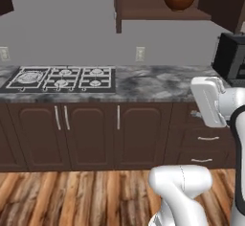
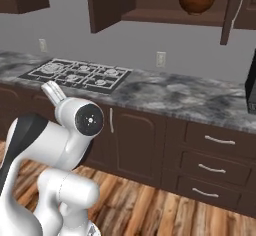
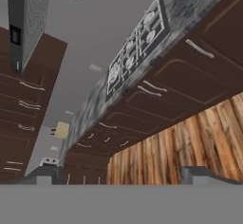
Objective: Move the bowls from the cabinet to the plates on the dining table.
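In the left base view you see the reddish-brown wooden bowl on the inner shelf of the open wall cabinet, at the top right above the stone counter. The bowl stands upright near the shelf's front edge. The gas hob lies on the left part of the counter, low cupboards below it, drawers to the right. A dark appliance stands at the counter's right end. The arm's white links rise at the lower right.

In the right base view the same bowl rests on the cabinet shelf at the top, right of the open dark door. The hob sits toward the counter's left end, and a wall socket is behind the counter.

In the hand view, rolled to one side, you look along the gripper at the wooden floor, the cupboard fronts and the hob. The finger tips stand far apart at the bottom corners, spread wide with nothing between them.
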Controlling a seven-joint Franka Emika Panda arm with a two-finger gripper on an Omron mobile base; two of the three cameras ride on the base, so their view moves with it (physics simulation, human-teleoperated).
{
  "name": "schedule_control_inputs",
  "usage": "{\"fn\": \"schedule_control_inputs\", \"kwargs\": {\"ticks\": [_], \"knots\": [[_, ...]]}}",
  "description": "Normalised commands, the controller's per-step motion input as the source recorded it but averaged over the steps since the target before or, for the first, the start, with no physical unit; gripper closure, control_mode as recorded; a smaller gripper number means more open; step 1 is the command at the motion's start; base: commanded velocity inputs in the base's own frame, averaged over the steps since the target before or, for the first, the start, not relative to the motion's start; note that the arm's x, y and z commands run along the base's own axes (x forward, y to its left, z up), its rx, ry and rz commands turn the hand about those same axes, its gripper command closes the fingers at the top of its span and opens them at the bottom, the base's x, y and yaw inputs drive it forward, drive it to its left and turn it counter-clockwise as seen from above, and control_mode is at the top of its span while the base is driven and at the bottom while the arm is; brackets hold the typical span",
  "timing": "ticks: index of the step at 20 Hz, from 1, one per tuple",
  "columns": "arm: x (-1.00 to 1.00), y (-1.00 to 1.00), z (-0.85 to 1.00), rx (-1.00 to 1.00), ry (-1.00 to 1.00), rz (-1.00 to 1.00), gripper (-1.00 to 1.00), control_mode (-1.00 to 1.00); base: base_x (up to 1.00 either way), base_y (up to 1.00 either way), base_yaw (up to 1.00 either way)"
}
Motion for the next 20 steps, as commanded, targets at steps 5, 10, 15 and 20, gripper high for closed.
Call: {"fn": "schedule_control_inputs", "kwargs": {"ticks": [5, 10, 15, 20], "knots": [[0.00, 0.00, 0.00, 0.00, 0.00, 0.00, -1.00, 1.00, 0.49, -0.32, 0.01], [0.00, 0.00, 0.00, 0.00, 0.00, 0.00, -1.00, 1.00, 0.62, -0.15, 0.04], [0.00, 0.00, 0.00, 0.00, 0.00, 0.00, -1.00, 1.00, 0.62, -0.20, 0.02], [0.00, 0.00, 0.00, 0.00, 0.00, 0.00, -1.00, 1.00, 0.62, -0.27, 0.01]]}}
